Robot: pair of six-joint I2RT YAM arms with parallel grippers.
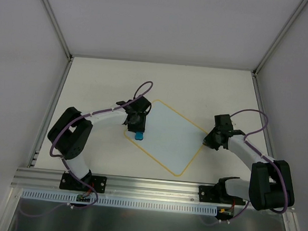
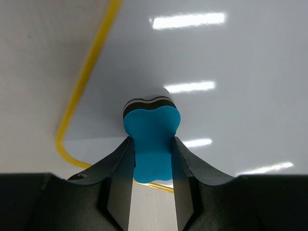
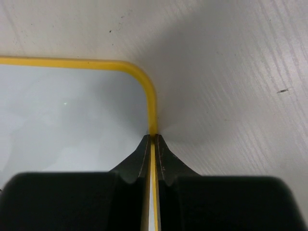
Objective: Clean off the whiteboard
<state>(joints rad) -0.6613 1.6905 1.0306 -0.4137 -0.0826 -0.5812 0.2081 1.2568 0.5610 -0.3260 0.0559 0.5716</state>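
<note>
Near the whiteboard's [image 1: 165, 140] left corner, a blue eraser [image 1: 139, 136] is clamped by the left gripper [image 1: 137, 129]. Its right border is pinched by the right gripper [image 1: 209, 142].

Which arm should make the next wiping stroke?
Left. The left gripper is shut on the blue eraser, which sits on the whiteboard; the right gripper is clamped on the board's yellow edge.

Left gripper [image 2: 151, 140] jaws clamped on eraser [image 2: 151, 122]; right gripper [image 3: 153, 137] jaws pinching whiteboard [image 3: 72, 120] border.
</note>
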